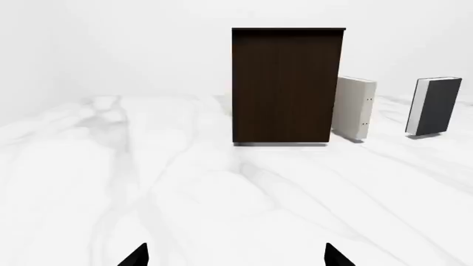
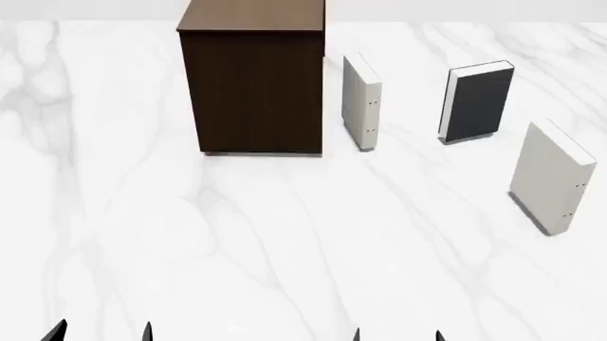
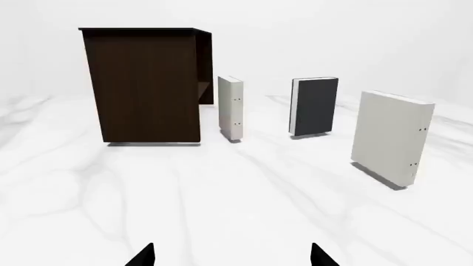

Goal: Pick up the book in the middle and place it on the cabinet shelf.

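The book (image 2: 479, 103) is a dark grey hardback with white page edges, standing upright between two whitish ones; it also shows as the book (image 3: 316, 106) and the book (image 1: 436, 106). The cabinet shelf (image 2: 252, 78) is a tall dark brown cabinet with a lighter top, left of the books, seen too as the cabinet shelf (image 1: 287, 86) and the cabinet shelf (image 3: 144, 86). My left gripper (image 2: 101, 332) and right gripper (image 2: 396, 335) sit low at the near edge, far from the books. Both are open, with only the black fingertips (image 1: 136, 257) (image 3: 144, 257) showing and nothing between them.
A whitish box-like book (image 2: 362, 112) stands just right of the cabinet. Another whitish book (image 2: 552, 176) stands nearer, at the right. Everything rests on a white marble surface (image 2: 266, 249) that stretches between my grippers and the objects.
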Tool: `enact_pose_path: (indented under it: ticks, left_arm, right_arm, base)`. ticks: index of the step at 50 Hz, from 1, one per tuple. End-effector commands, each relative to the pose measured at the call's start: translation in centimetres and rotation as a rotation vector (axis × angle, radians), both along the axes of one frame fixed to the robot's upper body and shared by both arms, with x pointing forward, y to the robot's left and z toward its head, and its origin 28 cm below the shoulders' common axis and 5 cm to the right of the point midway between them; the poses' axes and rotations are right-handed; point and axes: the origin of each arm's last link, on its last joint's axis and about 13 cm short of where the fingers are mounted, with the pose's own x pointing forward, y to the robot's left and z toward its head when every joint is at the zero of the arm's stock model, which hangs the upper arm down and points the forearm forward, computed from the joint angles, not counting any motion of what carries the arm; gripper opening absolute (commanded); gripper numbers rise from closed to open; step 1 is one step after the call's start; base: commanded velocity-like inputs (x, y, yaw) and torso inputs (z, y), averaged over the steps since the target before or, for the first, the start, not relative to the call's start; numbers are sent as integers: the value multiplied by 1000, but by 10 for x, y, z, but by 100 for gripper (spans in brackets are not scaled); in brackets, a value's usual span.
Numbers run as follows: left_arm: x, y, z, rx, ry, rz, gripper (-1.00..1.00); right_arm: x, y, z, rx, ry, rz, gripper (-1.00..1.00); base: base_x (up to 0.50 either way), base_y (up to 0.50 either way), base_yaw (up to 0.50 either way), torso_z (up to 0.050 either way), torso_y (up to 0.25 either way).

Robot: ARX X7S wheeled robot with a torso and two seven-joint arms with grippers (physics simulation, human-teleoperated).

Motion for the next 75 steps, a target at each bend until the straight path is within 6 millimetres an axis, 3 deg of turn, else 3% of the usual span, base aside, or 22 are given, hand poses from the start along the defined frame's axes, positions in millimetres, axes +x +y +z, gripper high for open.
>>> enact_pose_path:
  ticks: [1,52,55,56,61,67,75]
  left_arm:
    - [1,0,-1,5,9,2,100]
    - [2,0,1,42,-3,24,100]
    - [3,3,21,45,-179,71,100]
    - [2,5,38,80,-326,91,100]
    - [-13,11,97,151,-737,206,100]
    - [-29,19,132,114,-897,309,100]
    - [-36,20,143,117,-960,325,100]
  right_arm:
    - [1,0,0,4,5,-5,100]
    - [3,-1,0,6,14,-38,100]
    - [5,-4,23,69,-190,-88,100]
    - [5,-6,42,87,-333,-110,100]
    - [-7,-11,96,117,-733,-123,100]
    - [-20,-13,119,167,-896,-126,100]
    - [-28,-13,132,176,-965,-113,100]
  base:
    - [0,0,0,0,0]
    - [0,0,0,0,0]
    - [0,0,0,0,0]
    - [0,0,0,0,0]
    - [0,0,0,0,0]
    - [0,0,0,0,0]
    - [2,0,0,0,0]
